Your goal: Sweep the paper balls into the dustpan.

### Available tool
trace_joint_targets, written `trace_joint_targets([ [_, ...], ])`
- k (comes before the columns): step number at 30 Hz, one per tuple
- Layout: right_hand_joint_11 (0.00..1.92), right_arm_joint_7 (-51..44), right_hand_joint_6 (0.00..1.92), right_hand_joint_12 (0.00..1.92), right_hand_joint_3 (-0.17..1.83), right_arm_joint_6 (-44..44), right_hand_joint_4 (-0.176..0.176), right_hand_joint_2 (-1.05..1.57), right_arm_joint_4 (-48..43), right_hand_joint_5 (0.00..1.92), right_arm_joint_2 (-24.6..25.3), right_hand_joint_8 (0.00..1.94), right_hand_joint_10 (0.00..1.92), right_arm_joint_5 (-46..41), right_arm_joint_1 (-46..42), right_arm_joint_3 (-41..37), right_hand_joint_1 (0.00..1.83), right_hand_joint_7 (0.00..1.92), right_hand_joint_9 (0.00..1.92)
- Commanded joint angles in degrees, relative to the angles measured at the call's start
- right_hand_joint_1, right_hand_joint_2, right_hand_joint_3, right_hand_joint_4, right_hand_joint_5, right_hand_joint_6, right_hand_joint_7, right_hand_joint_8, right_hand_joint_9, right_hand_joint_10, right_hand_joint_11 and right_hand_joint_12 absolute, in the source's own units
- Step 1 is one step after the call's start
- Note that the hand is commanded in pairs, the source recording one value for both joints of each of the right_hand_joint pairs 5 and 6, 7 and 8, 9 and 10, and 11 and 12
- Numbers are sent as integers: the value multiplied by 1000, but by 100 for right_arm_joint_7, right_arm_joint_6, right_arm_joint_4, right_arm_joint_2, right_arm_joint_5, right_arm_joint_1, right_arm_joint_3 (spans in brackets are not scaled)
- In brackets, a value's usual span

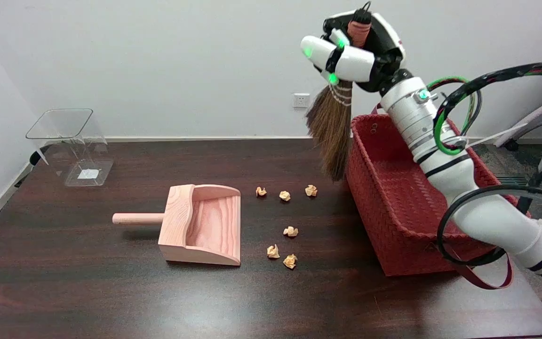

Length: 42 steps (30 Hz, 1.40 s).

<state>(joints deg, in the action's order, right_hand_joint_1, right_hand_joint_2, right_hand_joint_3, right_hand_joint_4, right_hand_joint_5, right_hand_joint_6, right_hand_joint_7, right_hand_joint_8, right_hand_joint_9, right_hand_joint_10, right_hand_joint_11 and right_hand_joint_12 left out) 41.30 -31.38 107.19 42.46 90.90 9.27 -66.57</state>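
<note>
The right robot hand (351,52) grips a straw hand broom (333,134) by its handle, bristles hanging down beside the red woven basket (393,221). Below-left of it, 6 paper balls (284,196) lie on the tabletop (87,292) beside the wooden dustpan's (203,225) open mouth.

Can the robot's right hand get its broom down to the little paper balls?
Probably yes. The right hand holds the broom above the table, beside the red basket, and nothing lies between it and the paper balls.

Red woven basket (393,207), tan paper balls (290,231)
</note>
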Motion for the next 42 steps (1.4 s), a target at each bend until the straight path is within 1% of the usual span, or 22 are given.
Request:
trace_joint_targets([
  [1,1920,-1218,1920,1920,598,-191,0,1456,17,1920,247,1920,1920,-190,-756,2,1226,1920,1920],
  [6,1920,-1801,1920,1920,640,-199,0,1488,17,1920,359,1920,1920,-590,-741,-15,1215,1920,1920],
  [10,1920,-2059,1920,1920,648,-216,0,1510,17,1920,439,1920,1920,-814,-685,33,1206,1920,1920],
  [14,1920,-2139,1920,1920,669,-223,0,1528,10,1920,567,1920,1920,-855,-716,81,1203,1920,1920],
  [16,1920,-2139,1920,1920,676,-240,0,1536,10,1920,719,1920,1920,-839,-716,209,1201,1920,1920],
  [20,1920,-2171,1920,1920,660,-240,0,1547,0,1920,823,1920,1920,-854,-621,464,1196,1920,1920],
  [25,1920,-2665,1920,1920,648,-214,0,1557,18,1920,1094,1920,1920,-974,-533,696,1191,1920,1920],
  [27,1920,-2996,1920,1920,623,-168,0,1564,2,1920,1335,1920,1920,-1190,-557,712,1188,1920,1920],
  [30,1920,-3466,1920,1920,582,-136,0,1567,-25,1920,1550,1920,1920,-1230,-621,713,1187,1920,1920],
  [32,1920,-3585,1920,1920,575,-128,0,1567,-43,1920,1582,1920,1920,-1230,-636,720,1188,1920,1920],
  [37,1920,-3625,1920,1920,548,-142,0,1561,-401,1920,1646,1920,1920,-1326,-451,713,1192,1920,1920],
  [42,1920,-3625,1920,1920,521,-56,0,1556,-935,1920,1861,1920,1920,-1374,-38,768,1194,1920,1920],
])
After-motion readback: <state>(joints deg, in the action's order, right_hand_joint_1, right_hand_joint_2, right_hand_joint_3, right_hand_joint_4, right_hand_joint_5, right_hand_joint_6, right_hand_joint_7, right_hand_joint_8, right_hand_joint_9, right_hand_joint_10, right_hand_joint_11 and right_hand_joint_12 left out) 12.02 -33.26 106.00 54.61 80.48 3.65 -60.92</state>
